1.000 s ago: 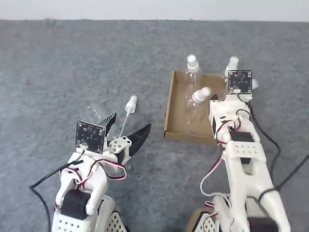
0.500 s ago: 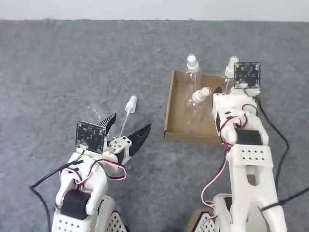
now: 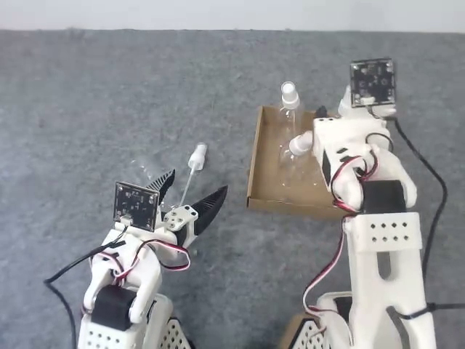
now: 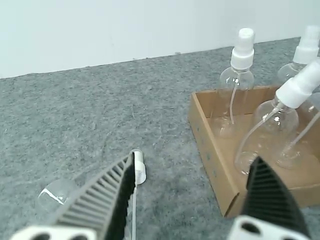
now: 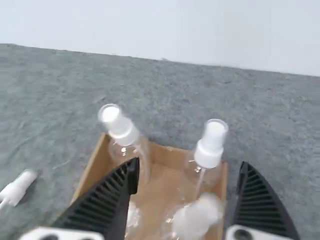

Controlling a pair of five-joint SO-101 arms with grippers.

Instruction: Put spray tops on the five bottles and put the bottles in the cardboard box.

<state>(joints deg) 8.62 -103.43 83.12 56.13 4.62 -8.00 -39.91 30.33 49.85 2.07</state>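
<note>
Currently | left claw (image 3: 197, 182) spread wide just above loose spray top (image 3: 197, 155) on bench (image 3: 87, 94), near a clear bottle (image 4: 56, 192) | right claw (image 5: 190, 165) spread over cardboard box (image 3: 256, 153) holding capped bottles (image 3: 289, 102) | likely handling: top light, head stiff, tube thin and bendy, so pinch the head; bottle slick, may roll.
</note>
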